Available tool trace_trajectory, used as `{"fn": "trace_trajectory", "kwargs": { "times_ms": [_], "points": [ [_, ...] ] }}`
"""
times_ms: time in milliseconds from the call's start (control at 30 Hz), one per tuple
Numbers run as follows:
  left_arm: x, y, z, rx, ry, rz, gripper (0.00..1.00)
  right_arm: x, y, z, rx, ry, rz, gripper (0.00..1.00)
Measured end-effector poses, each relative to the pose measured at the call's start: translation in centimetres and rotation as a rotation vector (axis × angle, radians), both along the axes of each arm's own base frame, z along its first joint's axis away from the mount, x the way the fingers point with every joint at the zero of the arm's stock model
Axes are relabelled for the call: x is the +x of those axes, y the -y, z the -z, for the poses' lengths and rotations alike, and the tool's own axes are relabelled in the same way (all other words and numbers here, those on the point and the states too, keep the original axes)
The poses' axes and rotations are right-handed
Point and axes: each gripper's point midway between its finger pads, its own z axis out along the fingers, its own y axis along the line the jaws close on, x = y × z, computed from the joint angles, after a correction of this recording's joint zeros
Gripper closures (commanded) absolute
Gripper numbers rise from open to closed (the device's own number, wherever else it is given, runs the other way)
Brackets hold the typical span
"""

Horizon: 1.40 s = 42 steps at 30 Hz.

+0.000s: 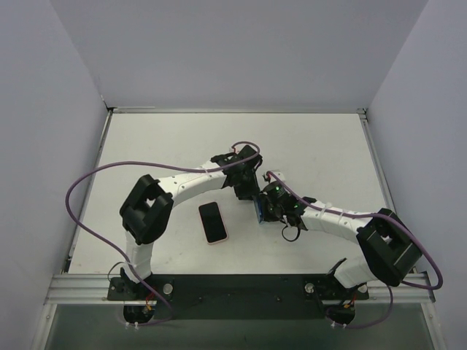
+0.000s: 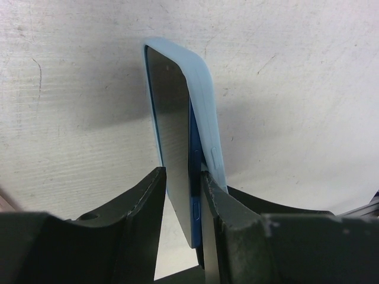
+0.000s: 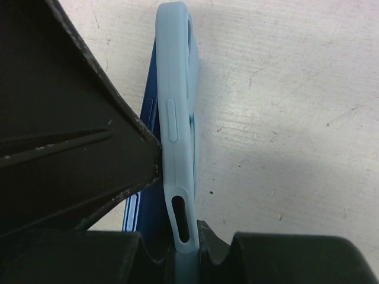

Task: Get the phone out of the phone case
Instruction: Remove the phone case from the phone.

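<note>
Top view: both arms meet near the middle of the white worktop [image 1: 321,153]. The left pincer [image 1: 244,188] and right pincer [image 1: 270,208] converge on a dark-blue slab phone [image 1: 260,210] standing on edge; finer detail is too small to judge here. A black-screened phone in a pink case [image 1: 213,222] lies flat to their left, apart from them. Left wrist view: the left pincer [image 2: 182,174] is partly open around the dark-blue slab phone [image 2: 174,136], one finger at its screen, the other wedged between it and the pale-blue silicone phone case [image 2: 204,106], which is peeled away there. Right wrist view: the right pincer [image 3: 180,207] is clamped tight on the case's edge [image 3: 174,136]; the phone [image 3: 148,112] sits partly out behind it.
</note>
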Motion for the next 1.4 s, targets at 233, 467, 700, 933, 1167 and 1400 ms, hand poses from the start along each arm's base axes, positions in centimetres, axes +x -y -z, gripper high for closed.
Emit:
{"fn": "trace_trajectory", "kwargs": {
  "times_ms": [233,467,700,933,1167,1400],
  "points": [
    [0.0,0.2,0.3,-0.009,0.007,-0.019,0.69,0.0,0.0,0.0,0.001,0.004,-0.002,1.00],
    [0.1,0.5,0.4,-0.007,0.036,-0.027,1.00,0.0,-0.1,-0.1,0.011,0.017,-0.008,1.00],
    [0.0,0.7,0.4,0.024,0.111,-0.032,1.00,0.1,0.6,-0.1,0.057,0.032,-0.001,1.00],
    [-0.8,2.0,0.0,-0.066,0.137,-0.005,1.00,-0.7,2.3,-0.2,0.137,0.006,0.014,1.00],
    [-1.2,2.1,-0.3,-0.124,0.156,0.015,1.00,-1.0,2.5,-0.2,0.166,-0.004,0.005,1.00],
    [-1.7,1.4,-0.6,-0.148,0.173,0.053,1.00,-1.4,2.1,-0.5,0.295,-0.031,0.002,1.00]
  ]
}}
